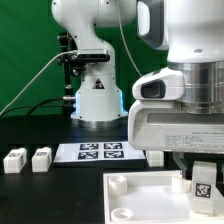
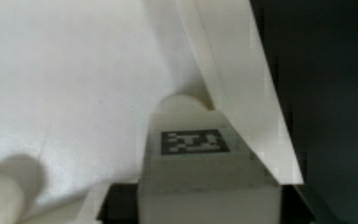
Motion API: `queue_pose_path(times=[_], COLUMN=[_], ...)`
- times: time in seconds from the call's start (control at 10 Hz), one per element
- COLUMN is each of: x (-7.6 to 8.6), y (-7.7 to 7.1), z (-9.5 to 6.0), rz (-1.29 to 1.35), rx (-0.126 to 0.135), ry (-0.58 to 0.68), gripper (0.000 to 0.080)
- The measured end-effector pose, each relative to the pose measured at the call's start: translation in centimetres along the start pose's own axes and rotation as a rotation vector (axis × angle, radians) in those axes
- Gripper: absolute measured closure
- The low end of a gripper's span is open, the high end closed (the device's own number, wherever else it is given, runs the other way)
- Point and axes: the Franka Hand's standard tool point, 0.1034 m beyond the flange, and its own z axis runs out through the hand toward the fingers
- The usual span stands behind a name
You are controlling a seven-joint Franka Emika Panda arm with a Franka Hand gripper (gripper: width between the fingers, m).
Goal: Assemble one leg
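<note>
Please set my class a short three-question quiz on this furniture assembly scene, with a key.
1. How many legs lie side by side at the exterior view's left?
2. True or false: no leg rests on the marker board.
3. The tagged leg under the gripper sits: A on the marker board; B by the panel; C with the other legs.
Key: 1 two; 2 true; 3 B.

white leg (image 1: 199, 177) (black-and-white checked tag (image 1: 202, 188)), white panel (image 1: 150, 202), black table (image 1: 40, 195)
</note>
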Motion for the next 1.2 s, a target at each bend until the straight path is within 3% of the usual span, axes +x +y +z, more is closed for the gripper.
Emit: queue_pose_path(times=[0.2, 0.7, 1.0, 1.1, 1.2], x=[0.42, 0.09, 0.09, -0.01, -0.11], y=[0.34, -0.21, -0.31, -0.36, -0.37], z=[0.14, 0.24, 0.22, 0.26, 0.29], rz=[0.296, 1.072, 1.108, 1.043, 0.934], rx=[0.021, 0.043, 0.049, 0.049, 0.051], ry=[-0.014, -0.065, -0.07, -0.067, -0.065], gripper=[0.0502, 0.0503, 0.0503, 0.0324, 0.0324])
